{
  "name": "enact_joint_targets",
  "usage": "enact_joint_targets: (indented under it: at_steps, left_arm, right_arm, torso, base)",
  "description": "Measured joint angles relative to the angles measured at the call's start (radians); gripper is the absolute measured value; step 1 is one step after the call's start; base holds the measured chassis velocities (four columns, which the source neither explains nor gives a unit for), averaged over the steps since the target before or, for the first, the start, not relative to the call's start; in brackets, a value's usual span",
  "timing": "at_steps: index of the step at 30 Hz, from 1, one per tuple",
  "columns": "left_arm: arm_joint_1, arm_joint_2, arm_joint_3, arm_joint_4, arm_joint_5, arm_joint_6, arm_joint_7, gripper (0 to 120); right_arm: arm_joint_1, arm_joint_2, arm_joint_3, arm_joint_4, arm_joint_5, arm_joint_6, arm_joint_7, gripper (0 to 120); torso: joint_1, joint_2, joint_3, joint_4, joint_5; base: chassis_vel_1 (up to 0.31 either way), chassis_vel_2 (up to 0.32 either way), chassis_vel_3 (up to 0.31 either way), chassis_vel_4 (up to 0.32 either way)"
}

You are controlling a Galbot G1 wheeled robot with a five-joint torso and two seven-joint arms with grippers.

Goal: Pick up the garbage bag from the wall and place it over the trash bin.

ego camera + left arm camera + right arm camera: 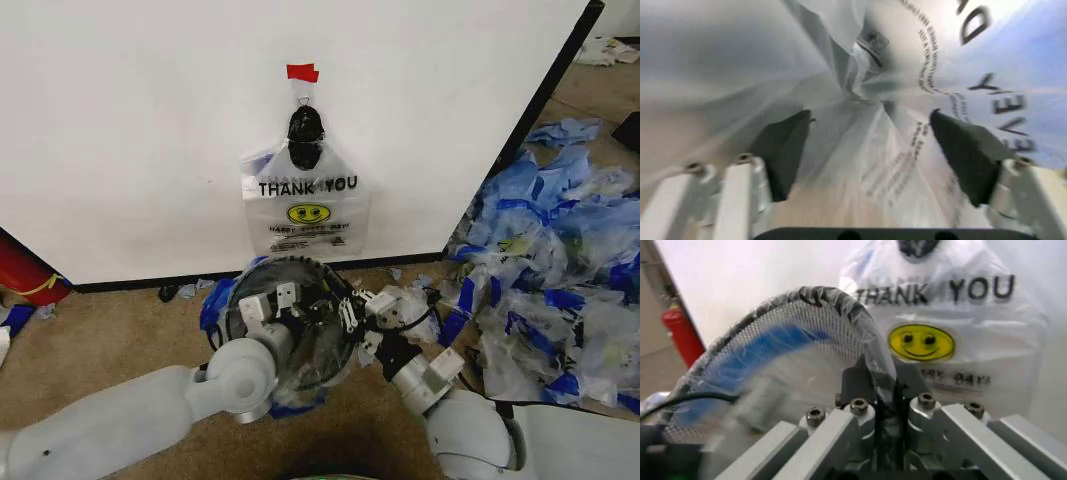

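**Bag going over the bin, another bag left on the hook**

A see-through garbage bag (pixel 300 350) is already draped over the black mesh trash bin (pixel 262 272), which stands on the carpet just in front of the wall (pixel 130 130). So the step in hand looks like the fitting — seating the film around the rim — not the picking.

The left tool (pixel 272 306) sits inside the bin's mouth, its dark pads (pixel 783 150) spread apart with printed plastic bunched between them but not pinched. The right tool (pixel 881 405) is at the rim's right side, jaws closed on the trash bin's mesh edge and the film over it.

A second "THANK YOU" bag (pixel 305 205) hangs from the hook under the red tape (pixel 302 72).

The next move probably calls for pulling the film down evenly without tipping the light bin. Room is tight — wall close ahead, a heap of loose bags (pixel 560 260) on the right, a red cylinder (pixel 25 272) far left.
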Motion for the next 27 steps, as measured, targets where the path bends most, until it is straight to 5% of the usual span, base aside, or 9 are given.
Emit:
enact_joint_targets:
  at_steps: [4, 17, 24, 27]
  left_arm:
    - [0.018, 0.035, -0.030, -0.035, -0.002, 0.001, 0.000, 88]
    - [0.094, 0.160, -0.158, -0.173, 0.006, 0.015, 0.003, 90]
    - [0.174, 0.220, -0.264, -0.238, 0.035, 0.032, 0.008, 88]
    - [0.272, 0.232, -0.387, -0.260, 0.074, 0.040, 0.031, 88]
  right_arm:
    - [-0.039, 0.023, 0.045, -0.016, 0.009, -0.005, 0.009, 0]
    - [-0.186, 0.089, 0.194, -0.049, 0.029, -0.009, 0.013, 0]
    - [-0.234, 0.128, 0.246, -0.047, 0.053, -0.005, 0.019, 0]
    - [-0.255, 0.139, 0.276, -0.048, 0.056, -0.003, 0.018, 0]
  torso:
    - [0.000, 0.000, 0.000, 0.0000, 0.0001]
    - [0.000, 0.000, 0.000, -0.0001, 0.0000]
    - [0.000, 0.000, 0.000, 0.0000, 0.0001]
    - [0.000, 0.000, 0.000, 0.0000, 0.0001]
  base:
    - [0.000, 0.000, 0.000, 0.000]
    - [0.000, 0.000, 0.000, 0.000]
    - [0.000, 0.000, 0.000, 0.000]
    - [0.000, 0.000, 0.000, 0.000]
